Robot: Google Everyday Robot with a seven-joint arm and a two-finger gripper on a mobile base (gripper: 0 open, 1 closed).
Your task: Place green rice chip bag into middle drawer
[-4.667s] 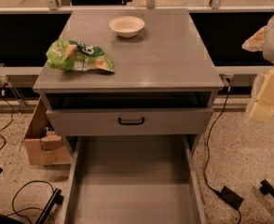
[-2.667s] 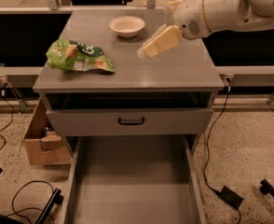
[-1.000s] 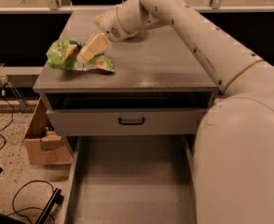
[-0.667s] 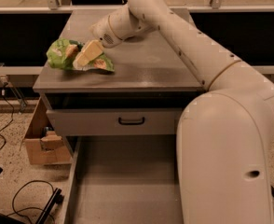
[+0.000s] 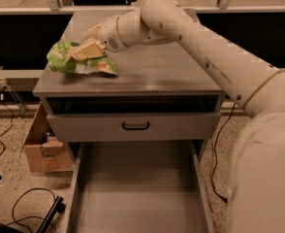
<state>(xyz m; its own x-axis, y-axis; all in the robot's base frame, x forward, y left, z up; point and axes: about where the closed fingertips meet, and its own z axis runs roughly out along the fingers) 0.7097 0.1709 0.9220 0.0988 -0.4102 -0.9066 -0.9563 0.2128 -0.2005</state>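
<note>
Reaching with the gripper (image 5: pixel 87 50) onto the green rice chip bag (image 5: pixel 60 61) near the cabinet top (image 5: pixel 157 64) edge; cannot tell whether clamped or apart. Risks shoving crumpled foil off that edge, missing the open middle drawer (image 5: pixel 133 188).

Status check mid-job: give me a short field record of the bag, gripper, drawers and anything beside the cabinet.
bag: crumpled light-green foil snack bag, lying on the grey cabinet top, front-left area
gripper: two-finger gripper, down on the bag's upper side
middle drawer: wide grey tray-like drawer, pulled out; bag not in it
upper drawer front: grey, black handle, closed
floor, left: brown cardboard box
</note>
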